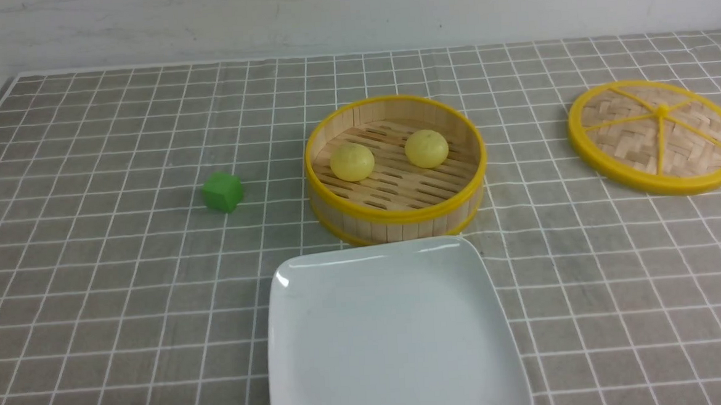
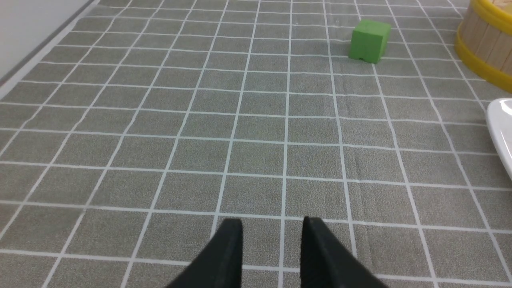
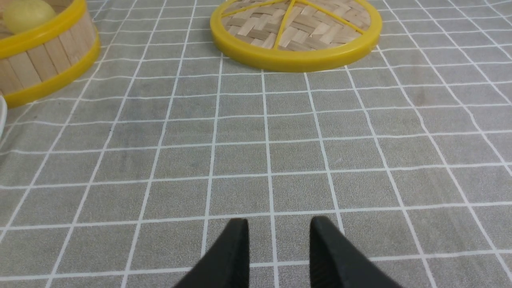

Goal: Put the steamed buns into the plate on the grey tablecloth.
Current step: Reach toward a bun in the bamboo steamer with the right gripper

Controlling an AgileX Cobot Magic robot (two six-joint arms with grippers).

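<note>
In the front view, you can see both steamed buns (image 1: 352,161) lying side by side, apart from each other, on the slatted floor of the open steamer basket (image 1: 398,216). The plate (image 1: 392,336) lies bare just in front of that basket on the grey tablecloth (image 1: 123,270), its far rim nearly meeting the basket wall. The lid (image 1: 656,137) lies well off to the right and a green cube (image 1: 223,191) sits to the left. No bun is on the plate yet, so treat the first pick as the step in hand. In the left wrist view, your left gripper (image 2: 272,224) hangs low over bare cloth, its jaws parted by a modest gap with nothing between them; the cube is ahead, and the basket and plate show only at the edge. In the right wrist view, your right gripper (image 3: 279,224) is the same, moderately parted and empty, facing the lid, with one bun peeping over the basket rim off to the side. To do this well, widen the jaws past the bun's width before you go in. Descend from above, inside the rim rather than across it. Close gently, since the buns are probably soft, and lift clear of the wall before you cross to the plate.
</note>
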